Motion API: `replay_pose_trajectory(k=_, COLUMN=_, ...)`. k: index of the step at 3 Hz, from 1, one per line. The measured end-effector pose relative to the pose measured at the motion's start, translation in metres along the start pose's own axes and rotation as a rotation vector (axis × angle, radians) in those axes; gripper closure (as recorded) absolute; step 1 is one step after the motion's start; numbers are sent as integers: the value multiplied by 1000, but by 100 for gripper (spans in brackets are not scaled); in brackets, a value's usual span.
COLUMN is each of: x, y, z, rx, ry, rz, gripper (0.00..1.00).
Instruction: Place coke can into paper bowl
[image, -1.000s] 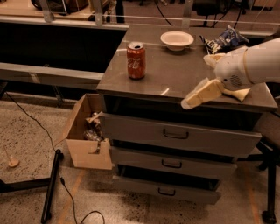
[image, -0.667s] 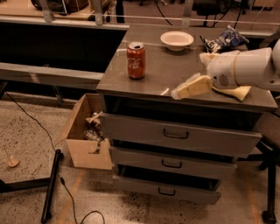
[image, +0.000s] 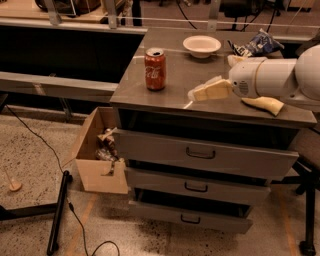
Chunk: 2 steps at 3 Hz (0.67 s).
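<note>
The red coke can (image: 155, 69) stands upright near the front left corner of the grey cabinet top (image: 180, 82). The white paper bowl (image: 201, 46) sits empty at the back middle, behind and to the right of the can. My gripper (image: 227, 97) comes in from the right on a white arm (image: 280, 79), low over the cabinet top, about a can's width to the right of the can. Its cream fingers (image: 210, 90) are spread apart and hold nothing. One points left at the can.
A blue-and-white chip bag (image: 255, 44) lies at the back right, with a yellow banana at the front right, partly hidden behind my arm. The cabinet has three drawers (image: 200, 154). An open cardboard box (image: 97, 157) with clutter stands on the floor to the left.
My gripper has moved left across the cabinet top, closer to the can. The can and the bowl have not moved.
</note>
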<state>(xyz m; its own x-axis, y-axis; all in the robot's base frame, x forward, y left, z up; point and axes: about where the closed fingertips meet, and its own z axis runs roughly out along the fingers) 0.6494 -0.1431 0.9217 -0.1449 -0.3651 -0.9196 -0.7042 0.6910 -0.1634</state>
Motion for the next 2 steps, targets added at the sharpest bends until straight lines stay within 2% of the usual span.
replay_pose_trajectory(k=1, x=-5, y=3, z=4, rx=51, ry=-24, rz=16, gripper=0)
replay_pose_trajectory(k=2, x=-18, y=16, z=35, rx=92, ry=-124, rz=56, gripper=0)
